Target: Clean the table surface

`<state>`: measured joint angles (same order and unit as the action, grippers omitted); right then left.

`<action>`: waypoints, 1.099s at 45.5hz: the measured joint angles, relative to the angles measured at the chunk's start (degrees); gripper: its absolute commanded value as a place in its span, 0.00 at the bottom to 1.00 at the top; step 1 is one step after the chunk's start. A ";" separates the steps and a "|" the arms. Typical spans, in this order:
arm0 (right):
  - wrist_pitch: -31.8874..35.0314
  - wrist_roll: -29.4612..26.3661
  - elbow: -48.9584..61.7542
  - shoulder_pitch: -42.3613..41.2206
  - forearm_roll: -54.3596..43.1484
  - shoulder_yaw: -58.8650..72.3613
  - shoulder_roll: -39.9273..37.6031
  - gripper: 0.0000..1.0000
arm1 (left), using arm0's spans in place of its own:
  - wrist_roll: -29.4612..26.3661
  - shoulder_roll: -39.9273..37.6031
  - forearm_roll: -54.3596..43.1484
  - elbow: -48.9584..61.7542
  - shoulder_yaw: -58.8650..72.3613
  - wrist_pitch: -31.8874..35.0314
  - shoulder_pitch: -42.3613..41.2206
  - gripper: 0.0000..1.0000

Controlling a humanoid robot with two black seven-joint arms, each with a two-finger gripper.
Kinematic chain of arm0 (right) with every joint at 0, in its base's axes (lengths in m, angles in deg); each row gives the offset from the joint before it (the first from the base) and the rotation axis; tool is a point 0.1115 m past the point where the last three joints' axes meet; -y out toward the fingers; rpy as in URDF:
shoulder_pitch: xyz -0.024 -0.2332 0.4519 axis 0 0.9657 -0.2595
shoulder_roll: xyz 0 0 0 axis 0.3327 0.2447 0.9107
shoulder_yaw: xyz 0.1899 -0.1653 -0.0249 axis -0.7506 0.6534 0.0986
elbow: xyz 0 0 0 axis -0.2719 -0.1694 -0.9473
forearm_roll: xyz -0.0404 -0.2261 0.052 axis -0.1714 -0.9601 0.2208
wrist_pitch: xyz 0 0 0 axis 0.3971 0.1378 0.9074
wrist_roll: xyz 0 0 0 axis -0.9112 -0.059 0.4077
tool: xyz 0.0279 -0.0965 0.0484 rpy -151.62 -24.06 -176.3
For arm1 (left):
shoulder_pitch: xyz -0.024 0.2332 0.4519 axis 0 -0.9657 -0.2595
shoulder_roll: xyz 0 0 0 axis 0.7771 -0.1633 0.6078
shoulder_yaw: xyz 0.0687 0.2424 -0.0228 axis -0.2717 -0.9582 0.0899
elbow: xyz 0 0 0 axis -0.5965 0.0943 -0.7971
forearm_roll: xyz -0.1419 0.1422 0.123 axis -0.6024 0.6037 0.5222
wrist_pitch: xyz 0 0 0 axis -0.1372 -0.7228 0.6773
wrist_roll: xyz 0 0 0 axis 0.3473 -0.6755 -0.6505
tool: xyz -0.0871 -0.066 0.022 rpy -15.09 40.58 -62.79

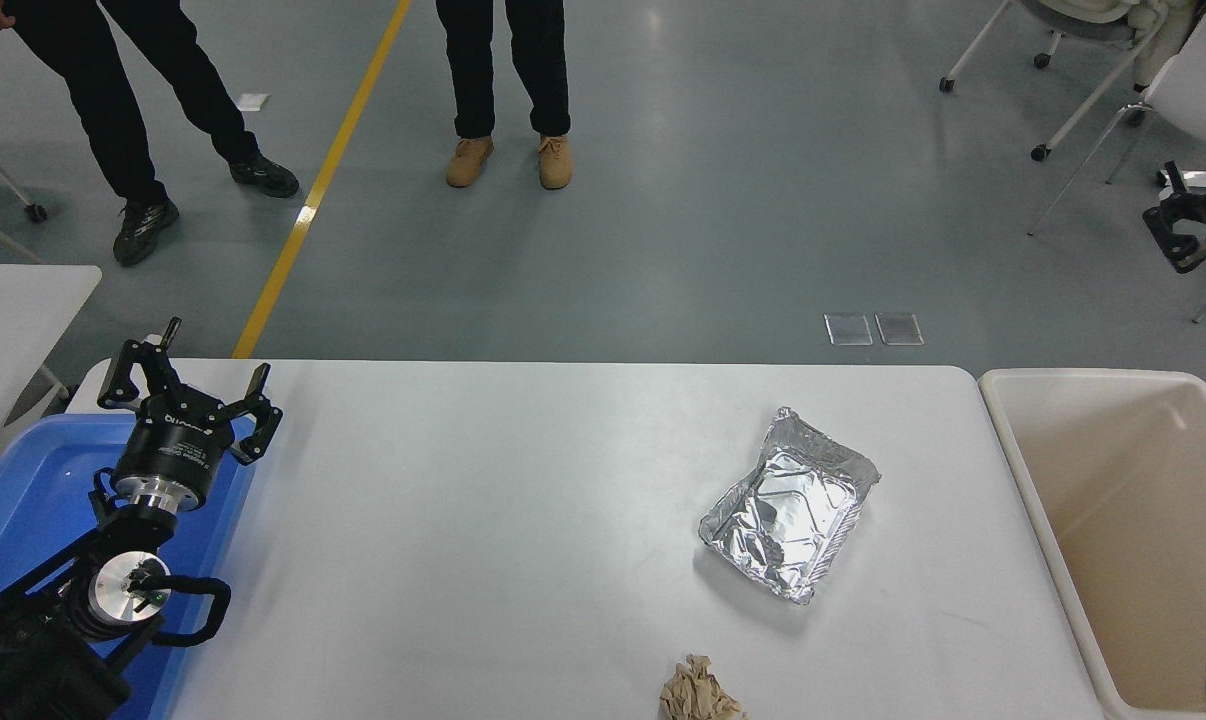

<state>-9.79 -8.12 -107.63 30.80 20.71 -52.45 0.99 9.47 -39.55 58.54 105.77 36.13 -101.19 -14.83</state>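
Note:
The white table surface (513,520) fills the lower part of the head view. A crumpled silver foil pouch (788,505) lies flat on its right half. A crumpled brown paper wad (698,692) sits at the front edge, below the pouch. My left gripper (188,378) is parked at the lower left, open and empty, above the table's left end. My right gripper (1185,228) shows at the right edge, high above the floor and far from the pouch; only part of it is in view.
A beige plastic bin (1025,480) stands against the table's right end, empty. A blue bin (23,500) sits under my left arm. A smaller white table (13,300) is at the far left. Two people's legs (503,70) stand on the floor beyond, and chairs (1093,90) at the top right.

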 measured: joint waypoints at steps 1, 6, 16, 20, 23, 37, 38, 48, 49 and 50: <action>0.13 0.08 -0.02 0.14 -0.05 -0.02 0.21 0.99 | 0.00 0.00 0.00 0.00 0.00 0.00 0.00 0.99; 1.05 0.90 -0.09 1.28 -0.60 -0.11 1.32 0.99 | 0.00 0.00 0.00 0.00 0.00 0.00 0.00 0.99; 2.44 4.30 0.03 4.00 -5.67 -0.20 2.89 0.99 | 0.00 0.00 0.02 0.00 0.00 0.00 0.00 0.99; 2.79 5.52 0.08 5.35 -7.73 -0.21 3.38 0.99 | 0.00 0.00 0.02 0.00 0.00 0.00 0.00 0.99; 2.99 6.27 0.09 6.32 -8.70 -0.14 3.62 0.99 | 0.00 0.00 0.02 0.00 0.00 0.00 0.00 0.99; 3.73 8.52 0.17 11.20 -10.73 0.63 4.17 0.99 | 0.00 0.00 0.02 0.00 0.00 0.00 0.00 0.99; 3.77 8.63 0.17 11.66 -10.84 0.67 4.19 0.99 | 0.00 0.00 0.02 0.00 0.00 0.00 0.00 0.99; 4.09 9.09 0.27 14.33 -12.50 0.88 4.33 0.99 | 0.00 0.00 0.02 0.00 0.00 0.00 0.00 0.99; 4.11 9.12 0.27 14.52 -12.63 0.89 4.34 0.99 | 0.00 0.00 0.01 0.00 0.00 0.00 0.00 0.99; 4.12 9.14 0.28 14.71 -12.74 0.91 4.35 0.99 | 0.00 0.00 0.01 0.00 0.00 0.00 0.00 0.99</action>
<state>-5.67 1.02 -107.35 45.51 7.97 -51.54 5.35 9.47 -39.55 58.55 105.77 36.13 -101.19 -14.83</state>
